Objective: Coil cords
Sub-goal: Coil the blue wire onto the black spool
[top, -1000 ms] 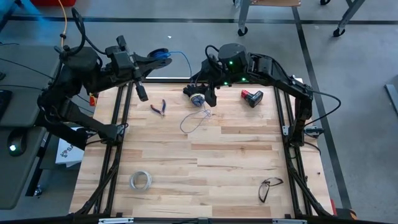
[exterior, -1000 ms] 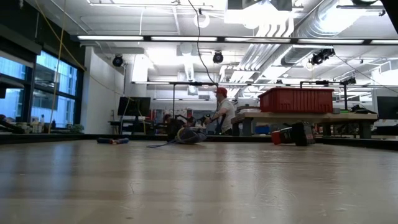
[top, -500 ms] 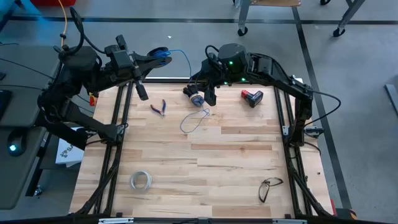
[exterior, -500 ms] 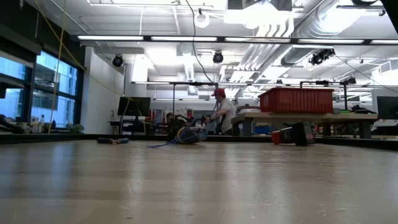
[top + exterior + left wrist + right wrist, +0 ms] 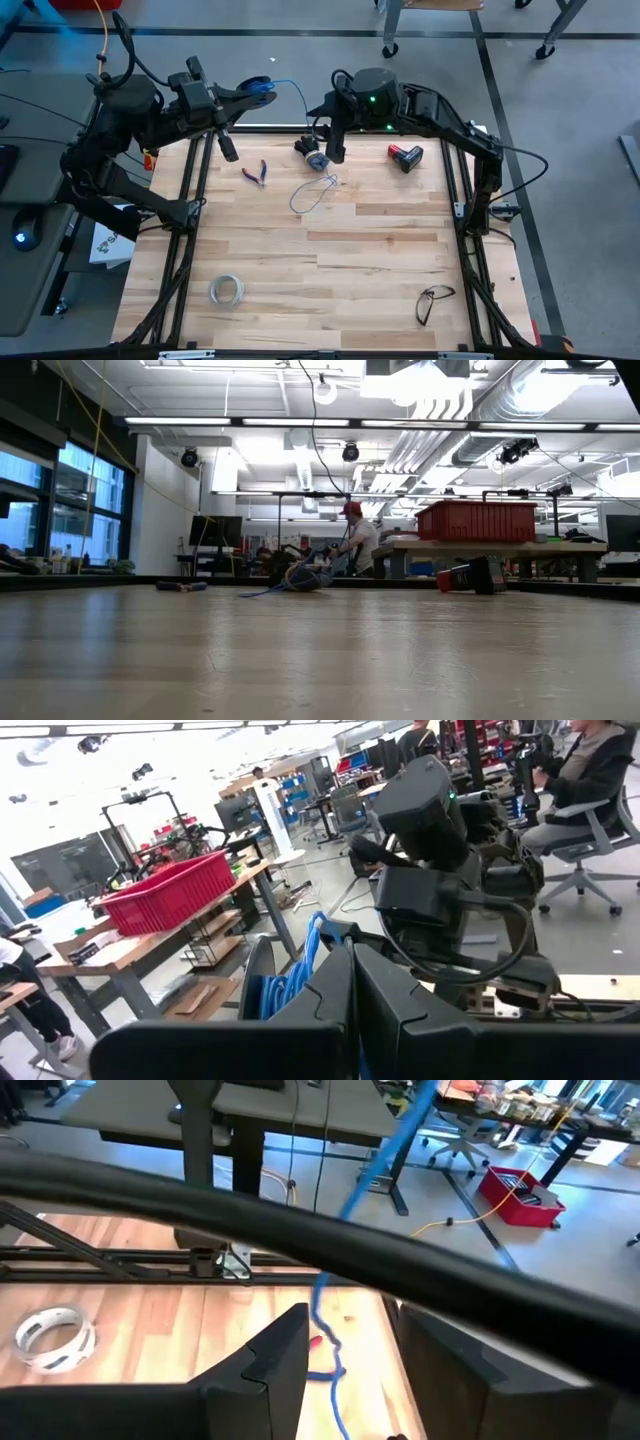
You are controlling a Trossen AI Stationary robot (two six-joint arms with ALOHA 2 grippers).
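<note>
- The wooden table point(image 5: 380, 260) looks as it did a second ago; the only change is at its far edge, where both arms are gathered
- The right arm's wrist has swung upright over the last second, so the right gripper point(image 5: 335, 152) now points more steeply down; its fingers have drawn in somewhat but are apart
- The left gripper point(image 5: 255, 92) hasn't moved: it hangs past the table's far edge, well to the side of the right one, fingers pressed together, holding the spool of blue wire
- A dark blue object lies on the boards just beside the right gripper's fingertips, on the side toward the left arm, where it lay before
- The wire point(image 5: 312, 192) sprawls in a loose loop on the table just ahead of the right gripper's tips, with one strand arcing up through the air to the left gripper
- My reading: the right gripper is lining up on that raised strand, and no winding has begun, since the loop hasn't shrunk
- Only the right wrist view shows the wire point(image 5: 385, 1140) running through the gap of the right gripper point(image 5: 345, 1340), apparently unpinched; from above this is hidden under the wrist
- The left wrist and high views both show blue strands bunched against the closed left gripper point(image 5: 352, 955)
- The low view gives the dark blue object point(image 5: 300, 578) resting flat on the table, with the strand climbing away above it; neither gripper is clear there
</note>
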